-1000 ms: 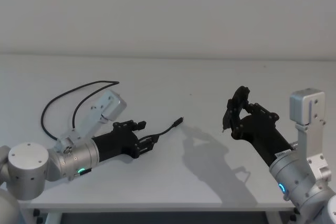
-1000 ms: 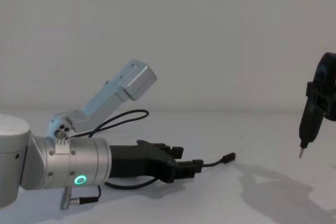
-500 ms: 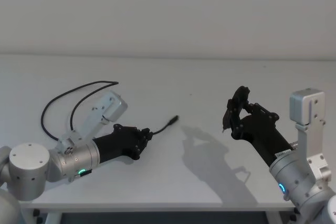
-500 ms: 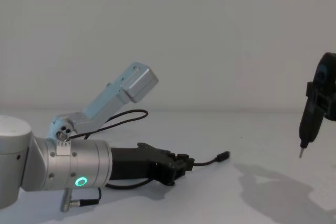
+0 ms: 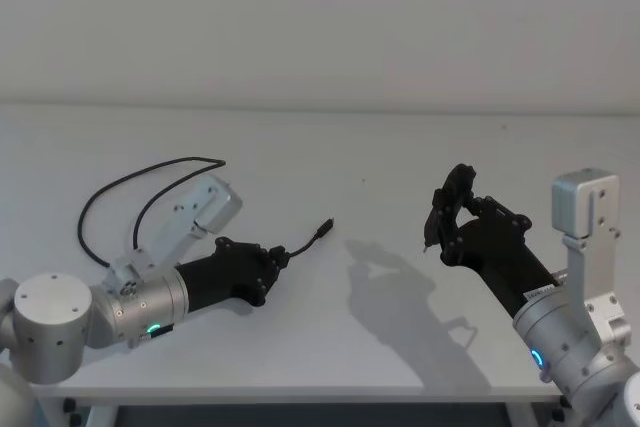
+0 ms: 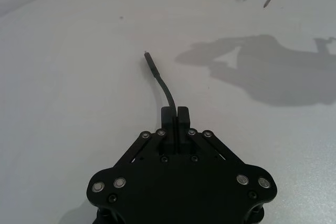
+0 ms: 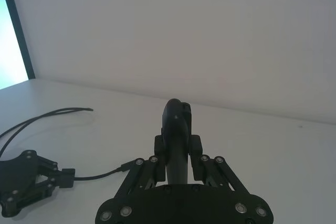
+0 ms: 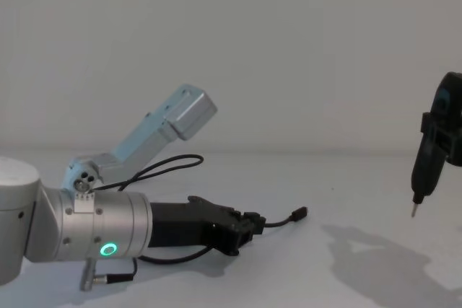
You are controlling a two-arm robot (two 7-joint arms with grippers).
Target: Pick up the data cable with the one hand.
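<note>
Our black angular left pincer (image 6: 176, 113) sat clamped shut on the thin black data cable (image 6: 156, 74) near 1 plug, the rest lying on the white table (image 5: 330, 147). We judged a slow, straight lift best. The right pincer (image 7: 177, 148) hung idle, gripping a black pointed tool (image 8: 426, 156).

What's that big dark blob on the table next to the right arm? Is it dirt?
No, a shadow: in the head view the right tool, shut on a pointed black piece, and its arm cast it, soft-edged, on the table; the left wrist view shows it beyond the data cable in the left tool; the chest view shows it paler.
</note>
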